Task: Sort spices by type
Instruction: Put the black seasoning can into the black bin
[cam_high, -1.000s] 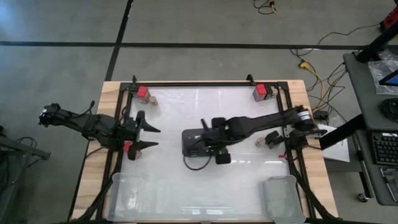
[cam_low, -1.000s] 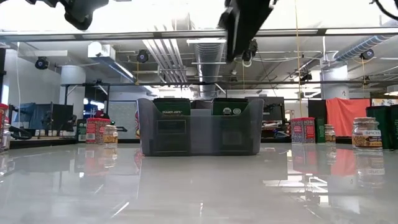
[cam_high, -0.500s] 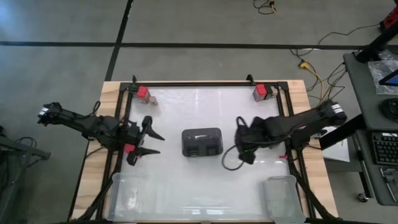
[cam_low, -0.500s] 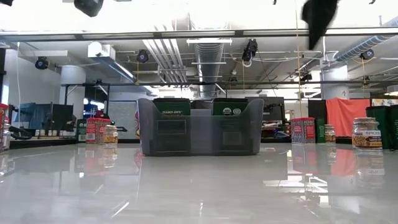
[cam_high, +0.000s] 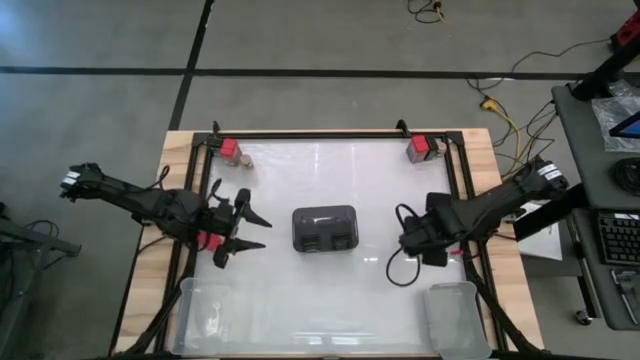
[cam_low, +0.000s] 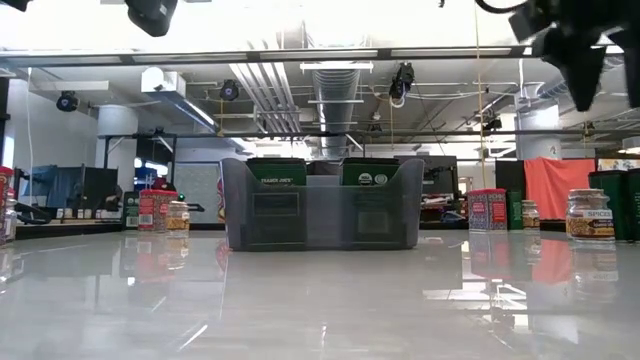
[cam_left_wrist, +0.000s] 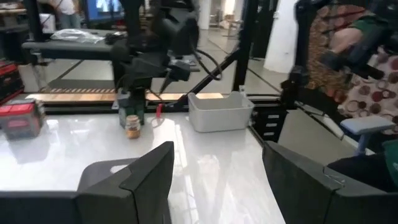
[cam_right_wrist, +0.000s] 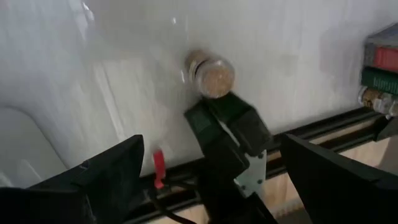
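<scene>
A round jar with a tan top (cam_right_wrist: 211, 73) stands upright on its base on the white table near the right edge; the low view shows this jar (cam_low: 588, 215) too. My right gripper (cam_right_wrist: 214, 186) hangs open above it, pointing down, and shows as the right gripper (cam_high: 418, 240) in the high view. A red box (cam_high: 231, 150) and another red box (cam_high: 420, 150), each with a small jar beside it, stand at the far corners. My left gripper (cam_high: 258, 232) is open and level at the table's left, left of the dark holder (cam_high: 325, 229).
The dark slotted holder (cam_low: 320, 205) stands mid-table with two green-labelled cartons in it. Clear bins sit at the near left (cam_high: 215, 310) and near right (cam_high: 455, 315). Two dark green cartons by the right rail stand close to the jar.
My right gripper has swung from above the dark holder toward the table's right edge, sinking a little and tipping to point more steeply down, and now hangs over the jar there. My left gripper has edged toward the holder.
</scene>
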